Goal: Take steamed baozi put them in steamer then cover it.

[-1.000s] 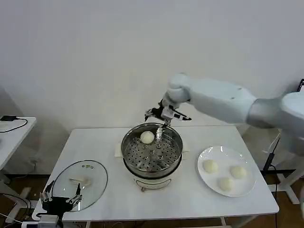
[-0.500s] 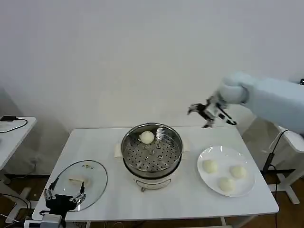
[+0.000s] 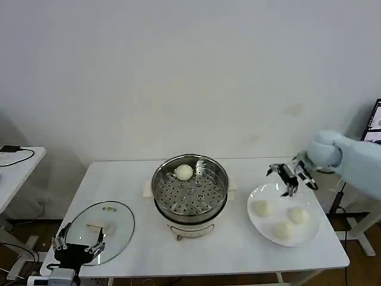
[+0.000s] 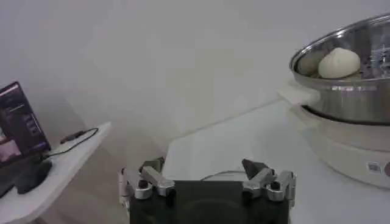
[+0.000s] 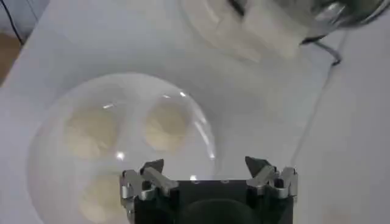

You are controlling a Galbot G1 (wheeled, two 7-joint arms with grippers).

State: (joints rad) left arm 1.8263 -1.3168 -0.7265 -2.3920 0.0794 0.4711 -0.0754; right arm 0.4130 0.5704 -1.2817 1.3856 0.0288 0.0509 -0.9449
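One baozi (image 3: 184,172) lies on the perforated tray at the back of the steamer (image 3: 161,193), and shows again as a baozi (image 4: 339,63) inside the steamer (image 4: 341,100) in the left wrist view. Three baozi (image 3: 264,208) (image 3: 298,215) (image 3: 283,230) rest on a white plate (image 3: 271,192) at the right. My right gripper (image 3: 287,176) hangs open and empty above the plate's far edge; its wrist view has the gripper (image 5: 206,166) over the plate (image 5: 201,131) and the baozi (image 5: 164,126). The glass cover (image 3: 119,225) lies flat at the front left. My left gripper (image 3: 78,243), (image 4: 207,168) waits open at the cover's near edge.
The white table (image 3: 238,250) has bare room in front of the steamer and between steamer and plate. A small side table (image 3: 15,164) with a cable stands at the left. A white wall is behind.
My right arm swung from above the steamer to the right and down, ending over the plate. The baozi stays in the steamer. My left arm has barely moved.
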